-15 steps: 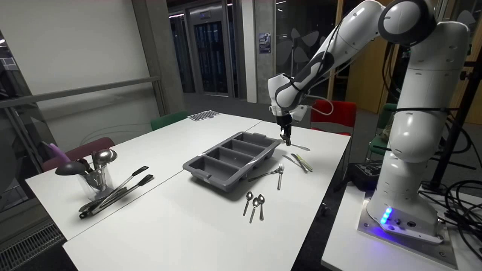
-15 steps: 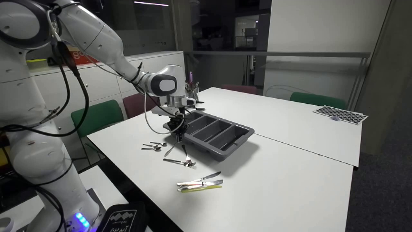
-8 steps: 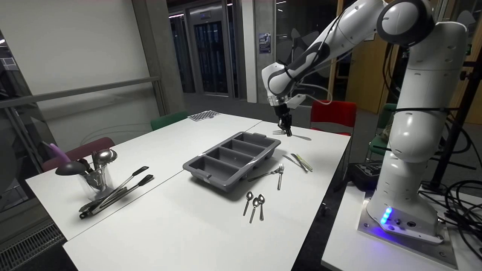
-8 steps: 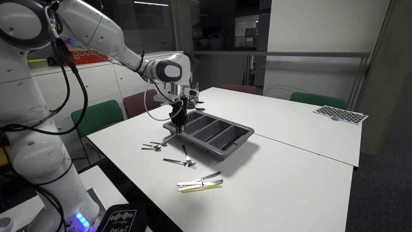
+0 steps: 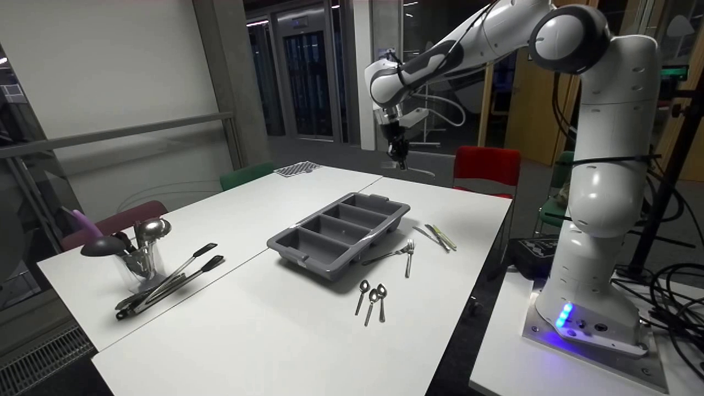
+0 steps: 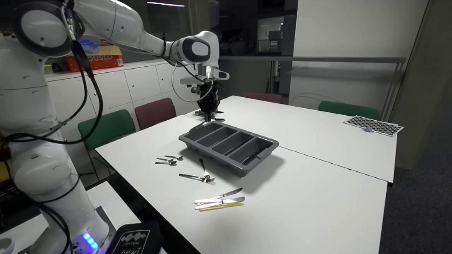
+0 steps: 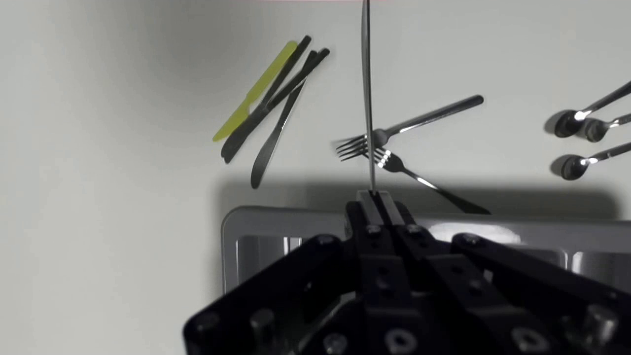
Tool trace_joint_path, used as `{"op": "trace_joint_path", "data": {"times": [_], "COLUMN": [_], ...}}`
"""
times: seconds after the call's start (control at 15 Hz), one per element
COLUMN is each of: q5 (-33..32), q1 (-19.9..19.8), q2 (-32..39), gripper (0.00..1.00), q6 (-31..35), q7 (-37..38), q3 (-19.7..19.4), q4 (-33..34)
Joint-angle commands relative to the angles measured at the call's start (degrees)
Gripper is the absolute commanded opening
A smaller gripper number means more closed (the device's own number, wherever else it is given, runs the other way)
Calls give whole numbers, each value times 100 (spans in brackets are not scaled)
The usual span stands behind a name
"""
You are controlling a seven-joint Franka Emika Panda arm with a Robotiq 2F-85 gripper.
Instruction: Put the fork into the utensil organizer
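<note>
Fork (image 7: 368, 84) clamped in the fingers (image 7: 367, 207), up off the worktop (image 5: 247, 335)

Fingers are clenched on the fork, gripping it between its tines (image 5: 389, 164) and handle end. In the wrist view the handle runs edge-on from the fingers to the top border; tines are hidden there. In an exterior view the tines stick out on one side, handle on the other, pointing toward the arm's base (image 5: 594, 316).

Tray (image 5: 357, 250): dark grey, four compartments, standing on the worktop. The fork is higher than the tray's rim. In the wrist view the fingers overlap the long rim on the base side. Cannot tell whether the fork is over a compartment.

Loose cutlery, base side of the tray: two other forks (image 7: 429, 118) just beside it, tines crossed. Three spoons (image 7: 571, 123) grouped to one side of them; three metal knives (image 7: 265, 155) plus a yellow knife (image 7: 266, 79) bunched on the other.

Elsewhere on the worktop: clear cup (image 5: 144, 275) with kitchen utensils (image 5: 151, 228), tongs (image 5: 166, 290) lying near it. White panel with dark squares (image 6: 373, 125) lies well apart from the tray. Chairs (image 5: 487, 165) stand around the worktop.
</note>
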Motion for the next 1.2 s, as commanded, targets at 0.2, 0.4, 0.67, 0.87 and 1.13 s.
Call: {"op": "trace_joint_path", "data": {"times": [0.2, 0.4, 0.67, 0.87, 1.13], "q5": [-269, -265, -68, 152, 469], "q1": [60, 85, -2, -135, -340], "q2": [881, 1170, 1610, 2130, 3114], "gripper": [0, 0, 0, 0, 0], "q6": [51, 97, 150, 49, -278], "q7": [-113, -158, -292, -464, -730], "q3": [184, 247, 283, 281, 332], "q4": [1349, 1763, 2287, 2884, 4064]}}
